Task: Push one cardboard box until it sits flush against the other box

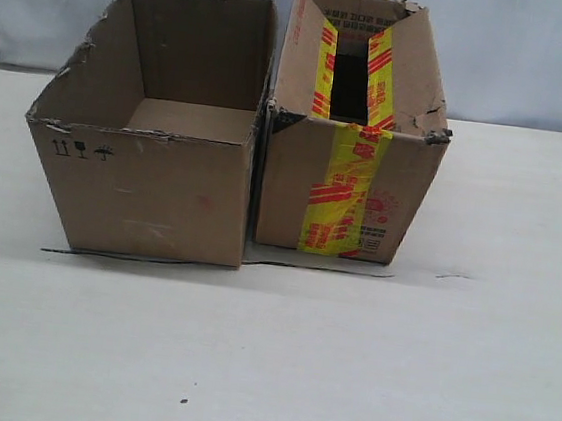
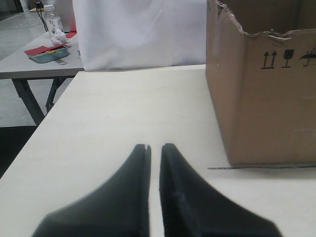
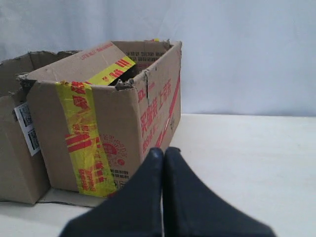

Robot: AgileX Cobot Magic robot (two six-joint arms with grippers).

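Observation:
The cardboard box (image 1: 350, 178), oblong with yellow and red tape, stands on the white table to the right of the other box (image 1: 143, 186), a plain brown carton open at the top. Their near sides meet along a thin dark seam. Neither gripper shows in the exterior view. In the left wrist view my left gripper (image 2: 154, 146) hovers over bare table, apart from the plain box (image 2: 266, 108), with only a thin slit between its fingers and nothing held. My right gripper (image 3: 163, 150) is shut and empty, close to the taped box's (image 3: 108, 113) printed side; the plain box (image 3: 15, 148) stands to its left.
A thin dark strip (image 1: 305, 267) lies on the table along the boxes' front bases. A white cloth backdrop (image 1: 538, 57) hangs behind. Off the table's edge, a second table (image 2: 29, 66) carries a bottle (image 2: 51, 17) and a tray.

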